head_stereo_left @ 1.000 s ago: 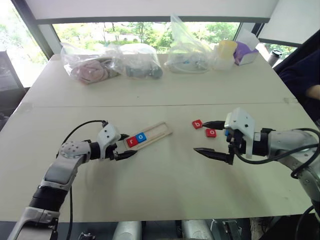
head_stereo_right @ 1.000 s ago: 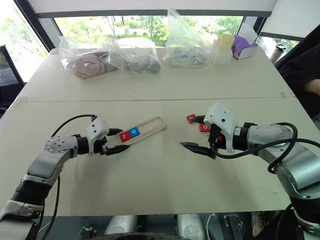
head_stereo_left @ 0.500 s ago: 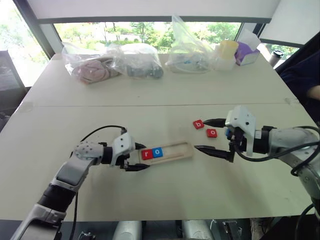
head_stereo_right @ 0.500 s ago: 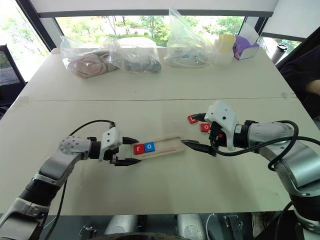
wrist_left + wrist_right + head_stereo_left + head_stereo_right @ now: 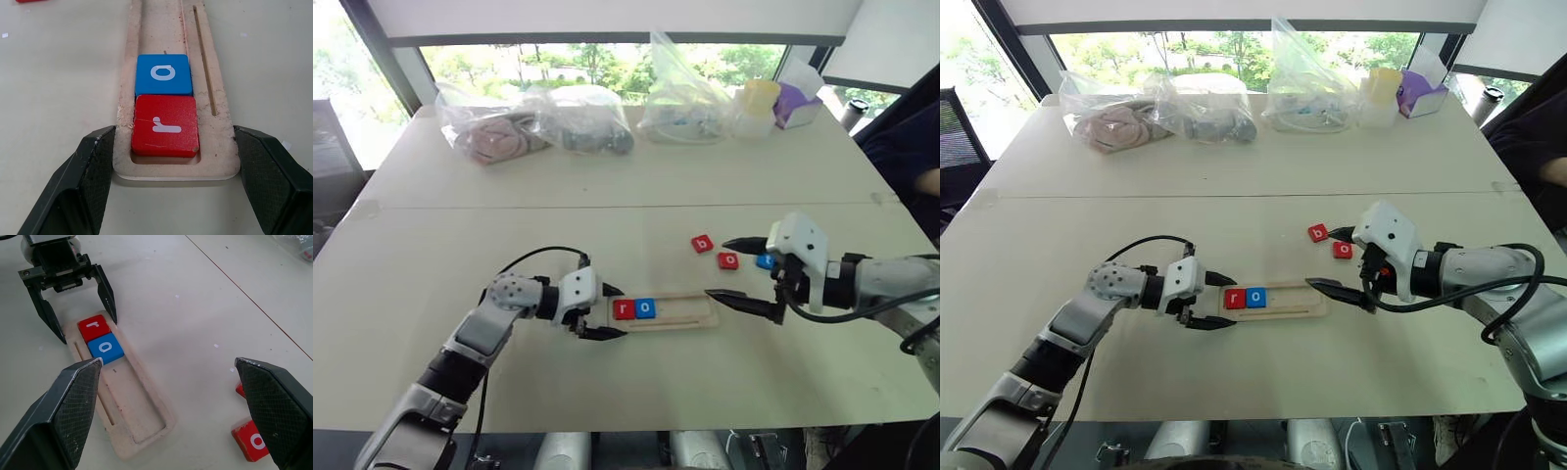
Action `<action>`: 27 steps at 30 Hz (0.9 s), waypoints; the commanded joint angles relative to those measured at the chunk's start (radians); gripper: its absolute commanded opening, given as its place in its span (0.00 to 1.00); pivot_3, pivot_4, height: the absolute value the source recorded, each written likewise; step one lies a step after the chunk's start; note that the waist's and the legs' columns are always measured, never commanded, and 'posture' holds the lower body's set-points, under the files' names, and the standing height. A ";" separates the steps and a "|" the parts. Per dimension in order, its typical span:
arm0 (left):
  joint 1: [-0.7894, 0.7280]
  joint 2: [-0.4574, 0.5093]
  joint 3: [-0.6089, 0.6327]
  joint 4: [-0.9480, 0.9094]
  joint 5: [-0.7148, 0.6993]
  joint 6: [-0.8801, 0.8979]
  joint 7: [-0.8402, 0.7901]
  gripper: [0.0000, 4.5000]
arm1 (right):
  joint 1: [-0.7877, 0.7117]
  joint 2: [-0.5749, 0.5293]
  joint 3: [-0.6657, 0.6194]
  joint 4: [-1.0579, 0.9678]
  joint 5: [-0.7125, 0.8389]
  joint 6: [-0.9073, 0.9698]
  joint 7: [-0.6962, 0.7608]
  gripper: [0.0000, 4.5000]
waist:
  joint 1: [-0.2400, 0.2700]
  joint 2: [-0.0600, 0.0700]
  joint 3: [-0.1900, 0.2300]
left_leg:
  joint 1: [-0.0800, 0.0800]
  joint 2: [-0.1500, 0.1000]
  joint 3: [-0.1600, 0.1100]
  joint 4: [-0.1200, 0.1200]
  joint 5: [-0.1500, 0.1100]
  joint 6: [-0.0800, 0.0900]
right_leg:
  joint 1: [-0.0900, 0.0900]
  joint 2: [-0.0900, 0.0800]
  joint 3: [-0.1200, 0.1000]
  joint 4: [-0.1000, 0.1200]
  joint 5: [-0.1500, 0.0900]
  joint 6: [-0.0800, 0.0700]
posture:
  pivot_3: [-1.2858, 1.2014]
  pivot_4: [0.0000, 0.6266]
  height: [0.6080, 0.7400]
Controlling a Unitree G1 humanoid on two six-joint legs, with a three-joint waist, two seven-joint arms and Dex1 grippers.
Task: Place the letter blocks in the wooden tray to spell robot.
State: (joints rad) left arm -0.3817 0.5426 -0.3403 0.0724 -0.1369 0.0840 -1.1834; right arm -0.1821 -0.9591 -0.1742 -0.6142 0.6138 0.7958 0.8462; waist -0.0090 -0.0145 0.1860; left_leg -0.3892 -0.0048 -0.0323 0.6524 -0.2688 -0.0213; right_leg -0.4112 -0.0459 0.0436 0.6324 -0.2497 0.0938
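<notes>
The wooden tray [image 5: 668, 311] is clamped at its left end between the fingers of the left gripper [image 5: 604, 311], with a red r [image 5: 625, 309] and a blue o [image 5: 646, 308] seated in it side by side. Just right of the tray, the right gripper [image 5: 741, 273] is held spread wide and empty. Farther off, the red b [image 5: 703, 244], red o [image 5: 728, 260] and a blue tile [image 5: 765, 261] lie loose; the tray could be knocked askew if that lower finger is swept across it.
</notes>
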 commanded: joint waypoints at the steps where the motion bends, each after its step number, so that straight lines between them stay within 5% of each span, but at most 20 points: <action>1: -0.006 -0.005 -0.027 0.010 0.027 -0.027 -0.014 0.69 | 0.000 -0.011 -0.039 -0.039 0.018 -0.001 -0.006 1.00 | 0.001 0.000 0.000 | 0.000 0.000 0.000 0.000 0.000 0.000 | 0.000 0.000 0.000 0.000 0.000 0.000 | 0.52 0.24 1.00; 16: -0.007 -0.003 -0.030 0.010 0.035 -0.011 -0.034 0.69 | -0.005 -0.002 -0.020 -0.037 0.006 -0.012 -0.024 1.00 | 0.000 0.000 0.000 | 0.000 0.000 0.000 0.000 0.000 0.000 | 0.000 0.000 0.000 0.000 0.000 0.000 | 0.52 0.24 1.00; 19: -0.003 -0.001 -0.030 0.010 0.032 0.002 -0.037 0.99 | -0.010 0.000 -0.015 -0.034 0.005 -0.015 -0.025 1.00 | -0.001 0.000 0.000 | 0.000 0.000 0.000 0.000 0.000 0.000 | 0.000 0.000 0.000 0.000 0.000 0.000 | 0.52 0.24 1.00; 27: 0.028 0.043 -0.004 0.004 0.040 0.021 -0.033 0.99 | -0.029 0.005 0.004 -0.019 0.001 -0.020 -0.023 1.00 | -0.003 0.000 0.000 | 0.000 0.000 0.000 0.000 0.000 0.000 | 0.000 0.000 0.000 0.000 0.000 0.000 | 0.52 0.24 1.00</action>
State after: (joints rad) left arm -0.3859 0.5519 -0.3384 0.0689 -0.1202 0.0926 -1.2113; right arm -0.1948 -0.9580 -0.1636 -0.6228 0.6119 0.7947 0.8225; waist -0.0123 -0.0145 0.1857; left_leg -0.3885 -0.0045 -0.0324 0.6523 -0.2688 -0.0212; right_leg -0.4109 -0.0453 0.0436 0.6324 -0.2495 0.0941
